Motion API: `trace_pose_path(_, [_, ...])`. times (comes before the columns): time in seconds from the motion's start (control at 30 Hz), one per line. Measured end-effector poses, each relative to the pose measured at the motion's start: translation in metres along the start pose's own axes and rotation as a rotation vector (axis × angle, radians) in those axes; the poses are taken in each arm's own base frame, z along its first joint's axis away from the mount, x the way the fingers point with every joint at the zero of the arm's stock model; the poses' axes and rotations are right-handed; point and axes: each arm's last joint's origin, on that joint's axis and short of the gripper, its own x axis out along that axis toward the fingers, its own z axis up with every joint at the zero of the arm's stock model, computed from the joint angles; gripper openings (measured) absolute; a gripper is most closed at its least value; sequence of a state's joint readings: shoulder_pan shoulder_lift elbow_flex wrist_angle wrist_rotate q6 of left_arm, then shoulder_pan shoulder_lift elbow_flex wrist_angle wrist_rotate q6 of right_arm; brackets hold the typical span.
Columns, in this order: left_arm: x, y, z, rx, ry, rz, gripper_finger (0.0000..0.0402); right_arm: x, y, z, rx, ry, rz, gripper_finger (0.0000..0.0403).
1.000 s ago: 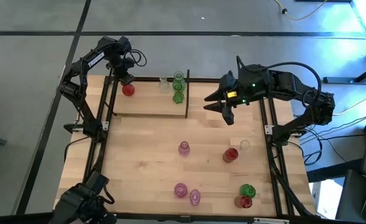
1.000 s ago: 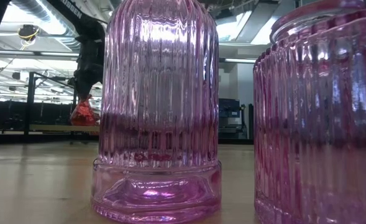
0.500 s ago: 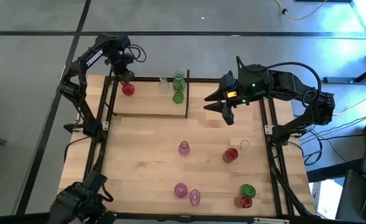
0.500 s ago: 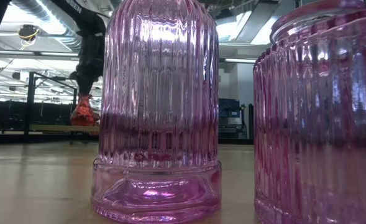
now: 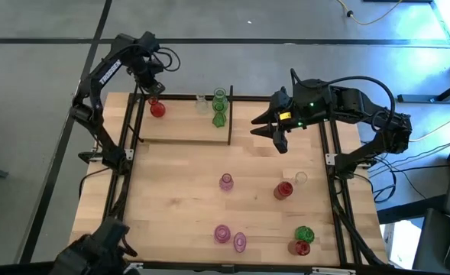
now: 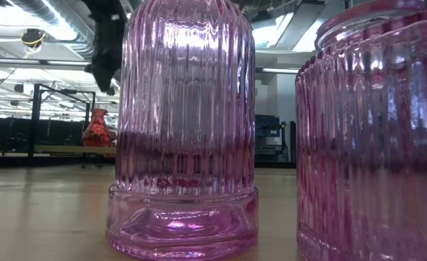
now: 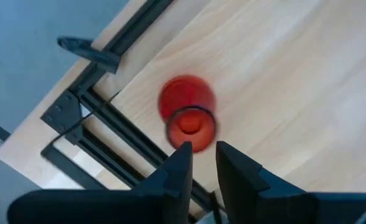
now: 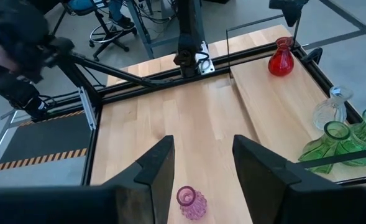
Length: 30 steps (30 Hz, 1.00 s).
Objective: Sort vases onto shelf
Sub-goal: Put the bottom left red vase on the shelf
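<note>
Currently:
Left gripper (image 5: 153,88): fingers nearly together, holding nothing, above the red vase (image 5: 157,110).
Red vase: upright, neck up, far-left end of the shelf (image 5: 180,128).
Shelf count: one red, one clear (image 5: 202,102), two green (image 5: 219,107).
Right gripper (image 5: 269,131): partly open, empty, beside the shelf.

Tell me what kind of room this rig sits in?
Probably a robotics lab or workshop. The low view shows exposed ceiling ducts and strip lights; the right wrist view shows rolling office chairs and hazard-striped floor tape beside the wooden table.
</note>
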State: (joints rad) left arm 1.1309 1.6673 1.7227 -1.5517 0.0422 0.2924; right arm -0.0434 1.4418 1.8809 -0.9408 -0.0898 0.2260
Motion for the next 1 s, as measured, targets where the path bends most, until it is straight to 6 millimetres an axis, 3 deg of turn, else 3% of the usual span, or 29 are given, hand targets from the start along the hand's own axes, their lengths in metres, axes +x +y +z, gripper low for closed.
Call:
trace_pose_path(0.23, [-0.049,-0.050,-0.031,0.013,-0.208,-0.007,0.0054,0.000,0.000,0.002,-0.048,-0.016,-0.001,0.0156])
trace_pose_path(0.47, [-0.103,-0.105,-0.076,-0.019,-0.587,-0.077,0.0017,0.000,0.000,0.003,-0.080,-0.032,0.001,0.0156])
trace_pose_path(0.6, [-0.119,-0.128,-0.101,-0.039,-0.705,-0.047,0.0003,0.005,-0.001,0.003,-0.081,-0.023,0.000,0.0156])
trace_pose_path(0.73, [-0.106,-0.153,-0.112,-0.023,-0.676,0.002,0.0001,0.013,-0.001,0.002,-0.081,0.000,0.013,0.0156])
trace_pose_path(0.87, [-0.069,-0.171,-0.109,-0.022,-0.589,0.075,0.0001,0.023,-0.002,0.000,-0.080,0.035,0.031,0.0156])
trace_pose_path(1.0, [-0.029,-0.171,-0.101,-0.091,-0.493,0.088,0.0001,0.031,-0.001,0.000,-0.076,0.055,0.085,0.0156])
